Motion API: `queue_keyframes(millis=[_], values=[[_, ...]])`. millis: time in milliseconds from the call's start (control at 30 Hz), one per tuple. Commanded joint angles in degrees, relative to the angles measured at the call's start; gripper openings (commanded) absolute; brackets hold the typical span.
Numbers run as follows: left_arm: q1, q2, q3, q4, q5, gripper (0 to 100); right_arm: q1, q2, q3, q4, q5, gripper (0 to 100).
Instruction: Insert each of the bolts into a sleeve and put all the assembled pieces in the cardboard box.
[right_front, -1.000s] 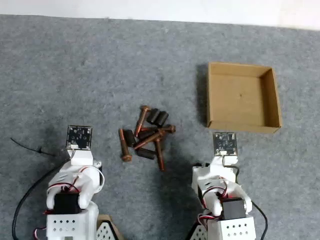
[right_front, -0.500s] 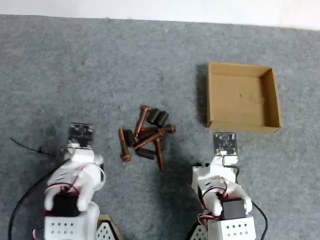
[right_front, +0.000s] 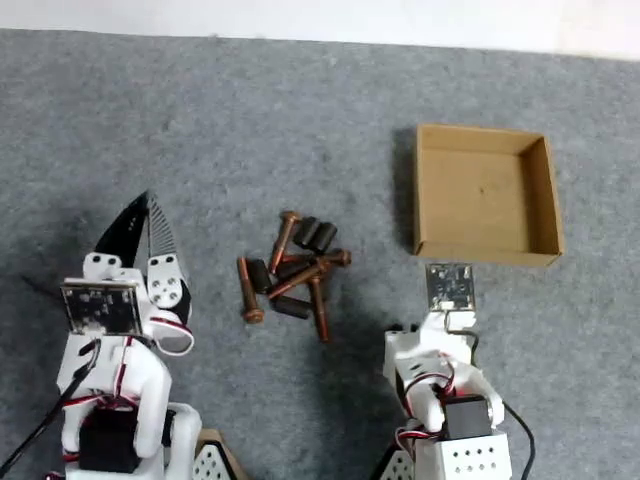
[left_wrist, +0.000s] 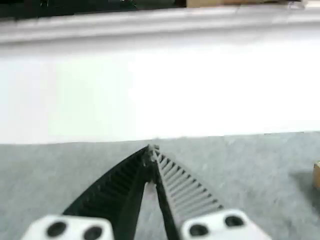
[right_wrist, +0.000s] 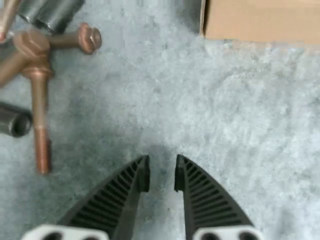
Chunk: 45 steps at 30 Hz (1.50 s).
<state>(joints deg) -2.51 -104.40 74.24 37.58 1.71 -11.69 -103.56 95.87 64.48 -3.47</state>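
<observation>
Several copper bolts and dark sleeves lie in a loose pile (right_front: 295, 275) on the grey carpet between the two arms. The cardboard box (right_front: 485, 255) stands empty at the far right. My left gripper (right_front: 146, 200) is raised above the carpet left of the pile, pointing away, fingers shut with nothing between them (left_wrist: 151, 150). My right gripper (right_wrist: 160, 172) hovers low over bare carpet, slightly open and empty. Ahead of it lie several bolts (right_wrist: 39, 120), a few sleeves (right_wrist: 50, 12) (right_wrist: 12, 122) and the box wall (right_wrist: 260, 20).
The grey carpet (right_front: 250, 120) ends at a white strip (right_front: 300, 20) along the far side. The right arm's body (right_front: 445, 385) sits near the front edge, just below the box. Bare carpet lies between pile and box.
The left arm has risen and swung its gripper up and forward, so the black fingers now show in the high view. The right arm, the pile and the box have not moved.
</observation>
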Motion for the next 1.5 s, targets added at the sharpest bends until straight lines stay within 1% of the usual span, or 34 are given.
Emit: queue_keyframes(millis=[0, 100, 167, 233, 333, 400, 567, 633, 733, 900, 1067, 1167, 1267, 1333, 1467], values=[[0.92, 0.22, 6.81, -6.33, 0.26, 1, 1.19, -0.31, 8.4, -9.8, -0.18, 7.8], [1.19, 0.04, 17.54, -16.09, 0.26, 1, 5.41, -0.31, 8.4, -18.33, -0.18, 7.6], [0.84, -0.04, 21.76, -20.13, 0.18, 1, 8.75, -0.31, 8.4, -21.32, -0.09, 7.7], [0.92, -0.04, 22.81, -20.57, 0.18, 1, 11.12, -0.31, 8.4, -24.22, 1.05, 7.7], [1.19, -0.04, 22.9, -20.57, 0.26, 1, 12.09, -0.31, 8.22, -27.91, 7.65, 7.7], [1.01, -0.04, 22.9, -20.57, 0.26, 1, 9.98, -0.31, 6.37, -29.05, 8.79, 7.7], [0.84, 0.04, 22.9, -20.57, 0.09, 1, -1.71, 0.75, -2.42, -29.05, 10.02, 7.7], [0.84, 0.04, 22.9, -20.57, 0.09, 1, -5.32, 3.65, -6.2, -29.14, 10.55, 7.7], [-0.22, 0.04, 22.9, -20.57, 0.09, 1, -6.73, 14.64, -13.32, -29.49, 10.64, 7.7], [-1.36, -0.04, 22.9, -20.66, 0.18, 1, -6.81, 43.82, -30.81, -32.22, 10.11, 7.7], [-1.27, 0.13, 22.9, -20.66, 0.18, 1, -9.27, 70.81, -49.36, -32.31, 1.67, 7.7], [-1.27, 0.22, 22.9, -20.57, 0.18, 1, -12.18, 84.0, -58.68, -32.31, -1.23, 7.7], [-1.27, 0.22, 22.9, -20.57, 0.18, 1, -14.81, 94.55, -65.71, -32.31, -1.67, 7.7], [-1.27, 0.22, 22.9, -20.57, 0.18, 1, -15.34, 100.09, -68.79, -32.13, -1.76, 7.7], [-1.27, 0.04, 22.9, -20.57, 0.18, 1, -14.99, 105.36, -70.81, -32.04, -1.58, 7.7]])
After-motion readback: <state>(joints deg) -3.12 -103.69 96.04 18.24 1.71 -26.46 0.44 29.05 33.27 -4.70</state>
